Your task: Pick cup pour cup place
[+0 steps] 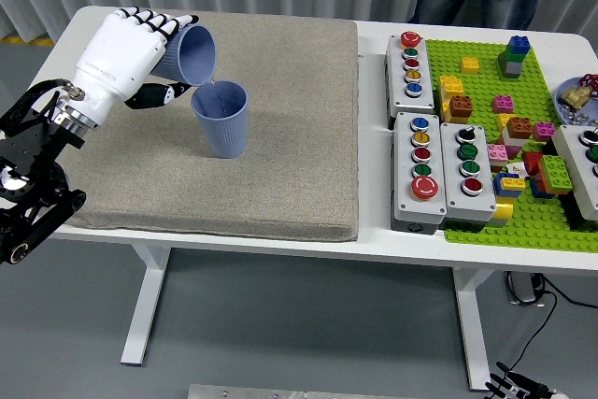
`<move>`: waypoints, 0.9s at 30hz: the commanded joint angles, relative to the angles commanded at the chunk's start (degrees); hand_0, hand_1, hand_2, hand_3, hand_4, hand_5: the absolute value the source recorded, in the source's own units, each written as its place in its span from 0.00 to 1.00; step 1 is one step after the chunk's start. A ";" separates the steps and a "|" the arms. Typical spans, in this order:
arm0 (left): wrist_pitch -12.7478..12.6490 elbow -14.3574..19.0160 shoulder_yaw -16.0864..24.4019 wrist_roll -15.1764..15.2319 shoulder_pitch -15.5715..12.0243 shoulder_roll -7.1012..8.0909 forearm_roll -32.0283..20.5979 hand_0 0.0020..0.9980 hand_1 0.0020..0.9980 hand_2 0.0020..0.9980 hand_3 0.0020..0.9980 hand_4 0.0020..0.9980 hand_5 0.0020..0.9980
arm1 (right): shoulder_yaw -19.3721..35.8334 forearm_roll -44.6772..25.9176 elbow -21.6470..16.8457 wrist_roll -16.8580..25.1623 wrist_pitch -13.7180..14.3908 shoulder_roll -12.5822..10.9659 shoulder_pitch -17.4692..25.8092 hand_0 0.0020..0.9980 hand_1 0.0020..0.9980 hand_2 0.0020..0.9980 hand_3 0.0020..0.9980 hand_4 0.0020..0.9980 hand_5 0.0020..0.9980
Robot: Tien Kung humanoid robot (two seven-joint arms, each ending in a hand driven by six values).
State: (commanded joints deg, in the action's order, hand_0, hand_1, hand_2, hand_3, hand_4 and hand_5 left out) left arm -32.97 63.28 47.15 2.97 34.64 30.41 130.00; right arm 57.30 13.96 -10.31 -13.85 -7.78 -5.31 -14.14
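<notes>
Cup [192, 51] in the left robot hand [126, 53] is tipped well over, mouth facing right and down, its low lip just above the rim of a second cup [222, 119] that stands upright on the grey mat [280, 137]. The fingers are wrapped around the tilted cup's body, gripping it from behind and above. The right robot hand is just in view at the bottom right, below the table.

The step in hand looks like the pour itself. To do it well, keep the pouring lip over the middle of the standing cup's mouth, not over its near edge, and tilt slowly so nothing runs down the outside or onto the mat. The held cup should not knock the standing one, which is light and would topple easily. Once empty, bring it level before carrying it off, then set it down on a bare part of the mat.

Both cups are matt blue-grey with fine vertical ribbing and taper toward the base. A thin stream is flowing from the tilted cup into the standing one. They sit on the left of the surface [374, 240], well apart from the button boxes [439, 165] and brick plate [505, 221] on the right.
</notes>
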 joint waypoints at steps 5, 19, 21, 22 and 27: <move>-0.17 -0.02 -0.19 -0.25 0.05 -0.02 0.00 0.47 0.47 0.51 0.51 0.60 0.05 | -0.03 -0.03 0.00 -0.03 0.05 0.04 0.05 0.76 0.69 0.73 0.62 0.23 0.16; -0.94 -0.27 -0.98 -0.52 0.14 0.14 0.00 0.49 0.47 0.51 0.51 0.59 0.04 | 0.11 0.13 0.00 -0.05 0.12 0.12 0.31 0.76 0.69 0.73 0.62 0.23 0.17; -0.98 -0.27 -1.19 -0.54 0.22 0.19 0.00 0.49 0.47 0.51 0.51 0.59 0.04 | 0.03 0.04 0.00 -0.03 0.12 0.11 0.31 0.76 0.69 0.73 0.62 0.23 0.17; -0.97 -0.28 -1.26 -0.54 0.26 0.19 0.00 0.49 0.47 0.51 0.51 0.59 0.04 | 0.07 0.06 0.00 -0.03 0.13 0.11 0.30 0.76 0.69 0.73 0.62 0.23 0.17; -1.03 -0.22 -1.94 -0.79 0.43 0.17 0.00 0.49 0.47 0.51 0.51 0.59 0.03 | 0.06 0.05 0.00 -0.01 0.17 0.10 0.28 0.76 0.69 0.73 0.62 0.23 0.17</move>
State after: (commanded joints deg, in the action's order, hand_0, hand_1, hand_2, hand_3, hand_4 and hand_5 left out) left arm -34.00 63.06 45.21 2.18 35.06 30.57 130.00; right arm 57.37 14.01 -10.31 -13.85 -7.61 -5.21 -13.85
